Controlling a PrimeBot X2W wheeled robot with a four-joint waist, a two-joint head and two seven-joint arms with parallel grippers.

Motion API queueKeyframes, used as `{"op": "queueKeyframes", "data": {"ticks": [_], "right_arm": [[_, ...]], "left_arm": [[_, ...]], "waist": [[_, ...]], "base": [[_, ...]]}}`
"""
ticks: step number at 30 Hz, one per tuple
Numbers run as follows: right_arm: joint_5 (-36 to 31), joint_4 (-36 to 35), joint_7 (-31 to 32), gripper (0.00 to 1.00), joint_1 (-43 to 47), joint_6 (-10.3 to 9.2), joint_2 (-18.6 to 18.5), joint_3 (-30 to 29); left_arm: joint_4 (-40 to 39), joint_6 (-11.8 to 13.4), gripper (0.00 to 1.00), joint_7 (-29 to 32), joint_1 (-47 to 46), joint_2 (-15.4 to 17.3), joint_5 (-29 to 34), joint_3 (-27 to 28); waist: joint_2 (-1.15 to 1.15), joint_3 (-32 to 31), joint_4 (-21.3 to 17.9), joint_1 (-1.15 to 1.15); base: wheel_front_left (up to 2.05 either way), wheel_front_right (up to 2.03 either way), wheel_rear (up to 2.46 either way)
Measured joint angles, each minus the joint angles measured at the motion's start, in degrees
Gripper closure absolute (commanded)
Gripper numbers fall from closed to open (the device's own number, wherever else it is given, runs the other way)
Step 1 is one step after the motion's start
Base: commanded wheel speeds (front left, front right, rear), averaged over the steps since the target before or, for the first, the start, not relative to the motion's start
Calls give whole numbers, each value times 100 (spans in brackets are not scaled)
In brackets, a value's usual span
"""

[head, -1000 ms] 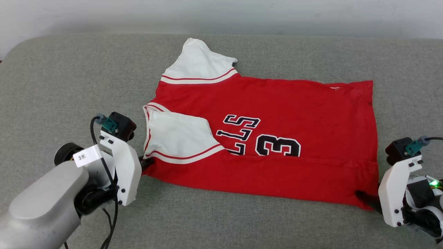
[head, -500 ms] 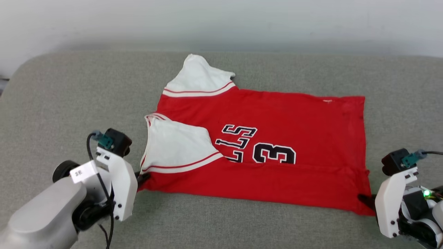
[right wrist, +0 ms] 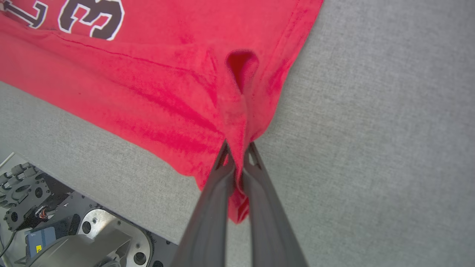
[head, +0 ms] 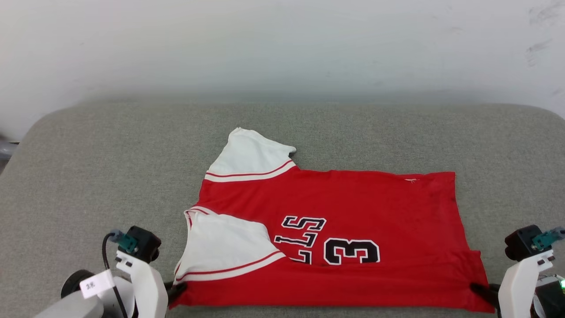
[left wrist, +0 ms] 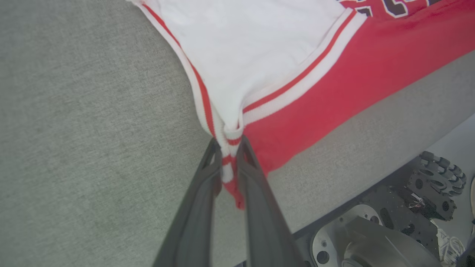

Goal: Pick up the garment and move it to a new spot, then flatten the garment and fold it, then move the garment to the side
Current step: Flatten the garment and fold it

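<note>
The garment [head: 353,212], a red jersey with white sleeves and black lettering with a 3, lies spread on the grey cushion with its near edge folded over. My left gripper [head: 178,289] is shut on the garment's near left corner, pinching the striped trim [left wrist: 228,163] between its fingers. My right gripper [head: 479,289] is shut on the garment's near right corner, and red cloth [right wrist: 237,148] bunches up between its fingers. One white sleeve [head: 251,154] sticks out at the far side; the other [head: 220,247] lies folded onto the chest.
The grey cushion [head: 88,176] runs wide to both sides and back to a pale wall [head: 282,44]. Its front edge [left wrist: 371,155] is close below the garment, with the robot's wheeled base [right wrist: 55,230] beneath.
The head camera has tilted up, so the whole scene sits lower in view. The garment's near edge, held at both corners, has drawn closer to the cushion's front. The right gripper has closed on its corner.
</note>
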Motion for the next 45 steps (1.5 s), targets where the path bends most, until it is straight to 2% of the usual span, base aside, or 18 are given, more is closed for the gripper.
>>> {"op": "queueKeyframes", "data": {"ticks": [8,17,18,19,20,21,27,31,38,45], "right_arm": [[7,-172,261,100,627,1,55,-428],[-136,186,243,100,812,1,488,-457],[-159,227,204,96,812,1,508,-459],[-169,282,133,77,812,1,536,-487],[-169,316,52,53,812,1,573,-520],[-179,321,-31,0,812,1,600,-535],[-428,144,-745,0,814,0,670,-894],[-740,-96,-1447,0,808,0,843,-1377],[-1657,-631,-2518,0,643,-1,1486,-1949],[-2274,-1393,-3023,0,465,-1,2108,-2114]], "left_arm": [[-358,307,100,-129,616,138,-199,-63],[27,305,100,-244,868,-24,-391,-108],[88,299,100,-244,868,-51,-390,-115],[135,297,100,-271,870,-82,-389,-118],[163,297,67,-330,870,-107,-382,-109],[186,304,0,-371,870,-116,-379,-90],[30,426,0,-770,832,40,-116,44],[-238,594,0,-1072,632,211,91,241],[-319,870,0,-1540,108,292,505,586],[-49,812,0,-1593,-677,221,816,756]], "waist": [[0,-49,-14,0],[0,1,-19,0],[0,-3,-17,0],[0,-13,-12,1],[0,-27,-6,0],[0,-49,-2,0],[0,-218,17,0],[0,-266,15,0],[0,-236,-118,0],[0,12,-356,0]], "base": [[0,0,0],[0,0,0],[0,0,0],[0,0,0],[0,0,0],[0,0,0],[0,0,0],[0,0,0],[0,0,0],[0,0,0]]}}
